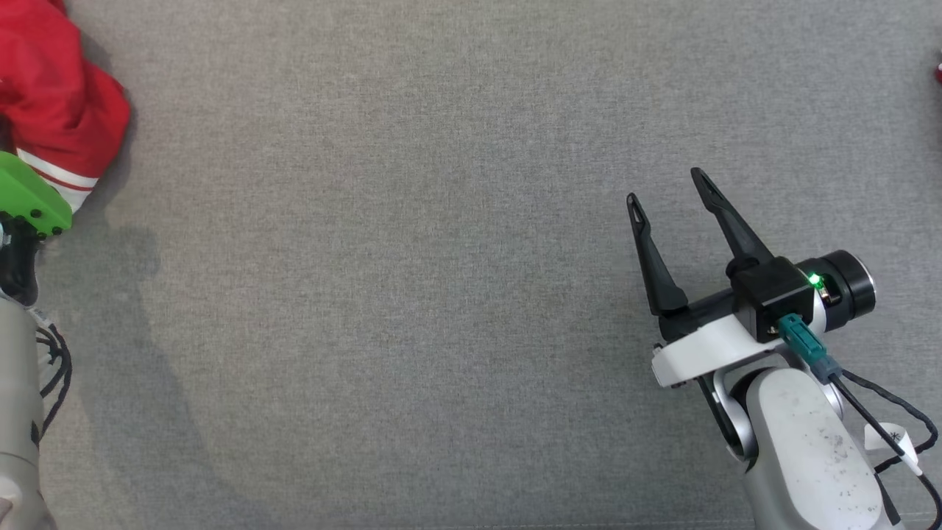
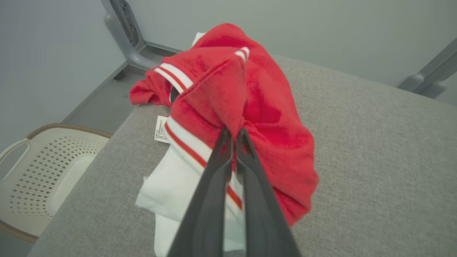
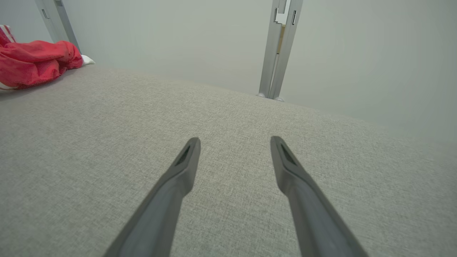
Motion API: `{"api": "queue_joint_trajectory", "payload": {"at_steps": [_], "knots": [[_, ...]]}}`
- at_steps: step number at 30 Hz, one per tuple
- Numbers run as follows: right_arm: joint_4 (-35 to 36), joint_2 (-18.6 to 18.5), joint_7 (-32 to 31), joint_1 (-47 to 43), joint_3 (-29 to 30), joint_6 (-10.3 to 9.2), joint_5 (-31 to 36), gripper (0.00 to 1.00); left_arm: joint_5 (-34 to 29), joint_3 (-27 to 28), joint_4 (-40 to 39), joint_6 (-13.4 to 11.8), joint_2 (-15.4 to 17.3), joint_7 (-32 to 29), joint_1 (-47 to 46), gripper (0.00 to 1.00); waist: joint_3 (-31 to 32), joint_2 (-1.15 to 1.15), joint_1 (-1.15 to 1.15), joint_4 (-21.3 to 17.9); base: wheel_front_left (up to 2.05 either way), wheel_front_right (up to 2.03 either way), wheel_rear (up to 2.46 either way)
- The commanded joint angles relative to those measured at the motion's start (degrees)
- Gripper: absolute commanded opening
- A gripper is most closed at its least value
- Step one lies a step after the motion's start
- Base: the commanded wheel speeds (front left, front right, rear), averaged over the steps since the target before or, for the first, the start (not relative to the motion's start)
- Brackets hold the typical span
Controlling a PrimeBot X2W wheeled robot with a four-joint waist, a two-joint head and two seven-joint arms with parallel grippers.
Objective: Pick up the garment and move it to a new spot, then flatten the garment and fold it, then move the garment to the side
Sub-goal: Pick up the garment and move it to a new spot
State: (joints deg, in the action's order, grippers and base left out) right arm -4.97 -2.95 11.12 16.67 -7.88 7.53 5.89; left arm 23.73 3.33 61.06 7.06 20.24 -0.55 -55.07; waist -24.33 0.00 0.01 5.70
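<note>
Garment, red with white bands and a white part beneath, lies bunched in a heap on the grey cloth-covered surface, close to that surface's edge. In the head view the heap sits at the upper left corner, well apart from the right arm. A small white label with print shows at the side of the heap, lying on the grey surface. The left gripper has its two dark fingers pressed together on a fold of the red cloth, and the pinched fold stands up in a peak above the fingertips, while the rest of the garment rests on the surface. The right gripper hangs over a bare stretch of the grey surface at the lower right of the head view, its fingers spread wide apart with nothing between them; it touches no cloth. From the right wrist view the red heap shows far off at the upper left. Beside the surface, lower down, stands a white basket with a perforated wall and a brown rim. Grey metal posts rise beyond the far edge against a pale wall.
</note>
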Motion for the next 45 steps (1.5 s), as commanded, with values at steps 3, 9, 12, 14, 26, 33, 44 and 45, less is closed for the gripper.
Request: {"api": "queue_joint_trajectory", "payload": {"at_steps": [3,9,12,14,26,33,44,45], "knots": [[-2.00,0.03,1.35,-0.73,0.19,-0.08,-1.96,1.00,-0.52,-1.17,-1.13,0.34,1.68,1.15,-1.55,0.00,5.62,0.00,-0.01,-1.34,0.00,0.00,0.00],[-4.82,0.02,2.96,-2.35,0.69,-0.08,-5.55,1.00,-0.89,-5.61,-4.63,0.44,3.17,-0.24,-2.10,0.00,12.10,0.00,-0.01,-3.34,0.00,0.00,0.00],[-5.94,0.04,3.53,-3.44,1.31,-0.08,-7.18,1.00,0.05,-8.71,-7.80,0.45,3.70,-1.61,-1.87,0.00,15.12,0.00,-0.01,-4.73,0.00,0.00,0.00],[-6.48,0.03,3.73,-4.07,1.79,-0.08,-8.12,1.00,0.75,-10.69,-10.17,0.46,3.72,-2.50,-1.81,0.00,16.86,0.00,-0.01,-5.84,0.00,0.00,0.00],[-6.86,0.05,4.08,-8.39,4.68,-0.08,-10.39,1.00,7.63,-22.16,-29.28,0.44,-0.85,-7.68,-4.73,0.00,22.44,0.00,-0.01,-12.73,0.00,0.00,0.00],[-6.00,0.05,4.08,-9.16,4.62,-0.08,-10.93,1.00,9.73,-21.40,-34.35,-1.10,-1.75,-8.32,-4.40,0.00,21.66,0.00,-0.01,-15.95,0.00,0.00,0.00],[-5.10,0.05,4.08,-8.63,4.80,-0.08,-11.14,1.00,13.86,-18.84,-30.12,-4.90,-2.68,-4.24,15.37,0.00,18.01,0.00,-0.01,-16.55,0.00,0.00,0.00],[-5.06,0.05,4.08,-8.37,4.69,-0.08,-11.23,1.00,14.09,-18.63,-28.92,-5.21,-2.93,-3.53,17.12,0.00,17.72,0.00,-0.01,-16.48,0.00,0.00,0.00]]}}
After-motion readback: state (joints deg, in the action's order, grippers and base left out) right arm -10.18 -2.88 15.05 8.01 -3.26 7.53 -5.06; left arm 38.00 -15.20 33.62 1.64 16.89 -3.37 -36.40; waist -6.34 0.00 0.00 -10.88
